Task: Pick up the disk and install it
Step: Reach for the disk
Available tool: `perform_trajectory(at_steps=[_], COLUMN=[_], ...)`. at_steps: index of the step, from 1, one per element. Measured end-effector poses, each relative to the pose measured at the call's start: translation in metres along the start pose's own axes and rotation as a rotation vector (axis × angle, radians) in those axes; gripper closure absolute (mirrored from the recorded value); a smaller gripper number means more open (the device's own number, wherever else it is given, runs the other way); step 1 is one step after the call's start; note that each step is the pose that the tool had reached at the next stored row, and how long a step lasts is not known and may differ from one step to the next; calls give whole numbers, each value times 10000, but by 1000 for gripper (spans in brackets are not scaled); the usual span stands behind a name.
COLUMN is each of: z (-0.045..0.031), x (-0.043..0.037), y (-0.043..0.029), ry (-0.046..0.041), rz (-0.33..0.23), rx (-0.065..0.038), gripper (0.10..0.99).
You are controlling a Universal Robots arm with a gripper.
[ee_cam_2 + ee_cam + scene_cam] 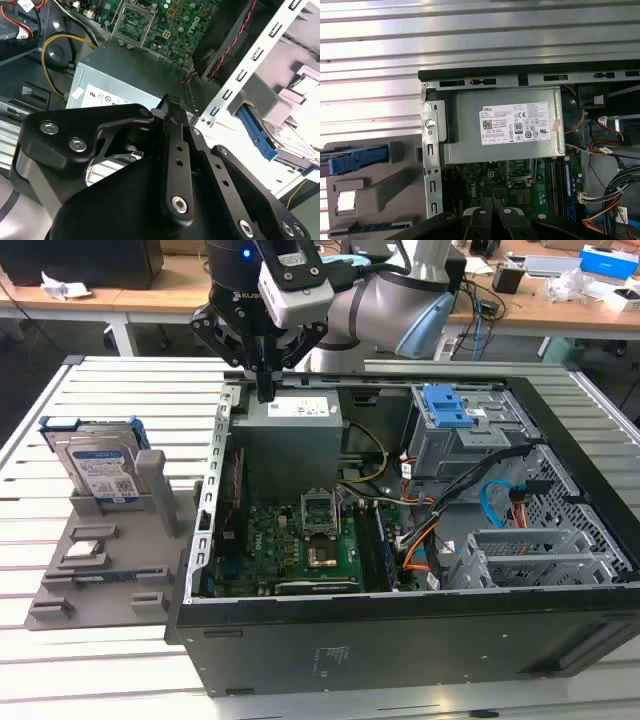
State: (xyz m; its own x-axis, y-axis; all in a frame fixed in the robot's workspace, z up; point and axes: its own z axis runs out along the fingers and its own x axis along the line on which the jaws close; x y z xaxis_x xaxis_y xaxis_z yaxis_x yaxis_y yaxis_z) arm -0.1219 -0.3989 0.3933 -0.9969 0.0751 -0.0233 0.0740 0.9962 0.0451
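**Claw clenched and empty over the power supply, disk parked in its stand**

From my console, the exterior view shows the gripper (266, 390) hanging point-down over the open computer case (400, 640), above the edge of the grey power supply (290, 425) on that view's left. Its fingers are pressed together with nothing between them. The second wrist view shows the same, with the closed tips (172, 102) over the labelled box.

The disk (100, 465) is outside the case, on the exterior view's left and well apart from the claw. It stands upright on edge in a grey holder (110, 560) on the slatted table (130, 390), label facing the camera, with its blue bracket around it.

In the first wrist view I see the bracket's blue edge (355, 159) beside the case wall. In the second wrist view the disk (295, 145) lies beyond the case's perforated rail.
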Motion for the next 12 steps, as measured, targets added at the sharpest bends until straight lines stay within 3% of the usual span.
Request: perform_trajectory(at_steps=[4,9,12], z=[-5,-8,-11], x=[177,282,385], y=[-13,-21,-28], ry=[0,0,0], rz=[1,1,2], rx=[0,0,0], gripper=[980,980,980])
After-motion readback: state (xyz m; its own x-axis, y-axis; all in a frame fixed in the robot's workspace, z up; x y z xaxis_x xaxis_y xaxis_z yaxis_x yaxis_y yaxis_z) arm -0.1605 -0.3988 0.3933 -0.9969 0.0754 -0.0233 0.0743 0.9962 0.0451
